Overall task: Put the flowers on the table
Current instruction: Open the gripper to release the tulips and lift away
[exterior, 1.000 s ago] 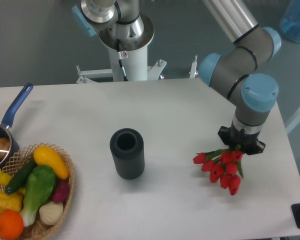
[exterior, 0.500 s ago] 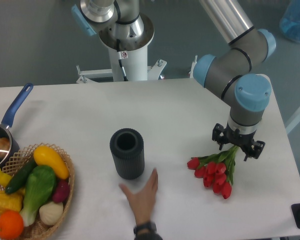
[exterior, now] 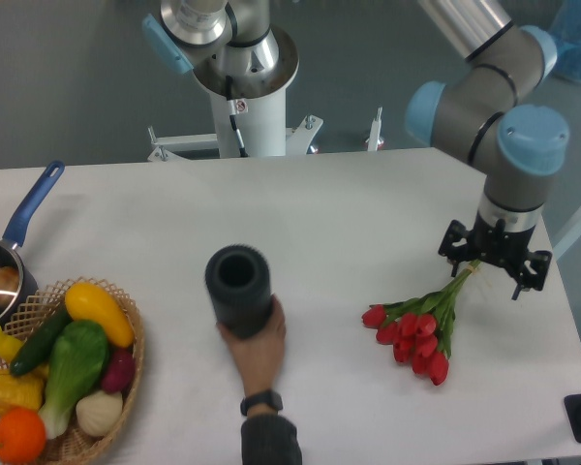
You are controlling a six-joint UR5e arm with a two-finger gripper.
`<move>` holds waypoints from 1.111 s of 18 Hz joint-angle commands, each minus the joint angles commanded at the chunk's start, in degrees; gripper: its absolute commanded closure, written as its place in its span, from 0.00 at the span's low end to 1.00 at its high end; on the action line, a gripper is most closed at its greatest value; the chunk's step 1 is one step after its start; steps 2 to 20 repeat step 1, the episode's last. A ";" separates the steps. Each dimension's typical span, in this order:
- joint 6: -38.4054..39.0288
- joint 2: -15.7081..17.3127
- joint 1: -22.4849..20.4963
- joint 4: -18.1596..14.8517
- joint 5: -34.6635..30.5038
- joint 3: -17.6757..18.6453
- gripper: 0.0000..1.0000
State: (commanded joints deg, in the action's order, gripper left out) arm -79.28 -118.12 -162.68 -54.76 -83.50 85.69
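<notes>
Flowers (exterior: 413,335) flat on table (exterior: 349,213); gripper (exterior: 494,270) spread, empty.

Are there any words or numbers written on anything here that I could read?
None can be read.
The small red-and-white sticker on the white robot pedestal is too small and blurred to read.
The dark ribbed cylinder, the red tulip flowers and the woven wicker basket show no writing.
</notes>
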 joint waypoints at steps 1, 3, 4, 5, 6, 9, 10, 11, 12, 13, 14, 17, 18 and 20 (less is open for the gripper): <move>-0.18 0.00 -0.27 0.09 0.00 0.00 0.00; -0.18 0.00 -0.27 0.09 0.00 0.00 0.00; -0.18 0.00 -0.27 0.09 0.00 0.00 0.00; -0.18 0.00 -0.27 0.09 0.00 0.00 0.00; -0.18 0.00 -0.27 0.09 0.00 0.00 0.00; -0.18 0.00 -0.27 0.09 0.00 0.00 0.00; -0.18 0.00 -0.27 0.09 0.00 0.00 0.00; -0.18 0.00 -0.27 0.09 0.00 0.00 0.00; -0.18 0.00 -0.27 0.09 0.00 0.00 0.00; -0.18 0.00 -0.27 0.09 0.00 0.00 0.00; -0.18 0.00 -0.27 0.09 0.00 0.00 0.00; -0.18 0.00 -0.27 0.09 0.00 0.00 0.00; -0.18 0.00 -0.27 0.09 0.00 0.00 0.00; -0.18 0.00 -0.27 0.09 0.00 0.00 0.00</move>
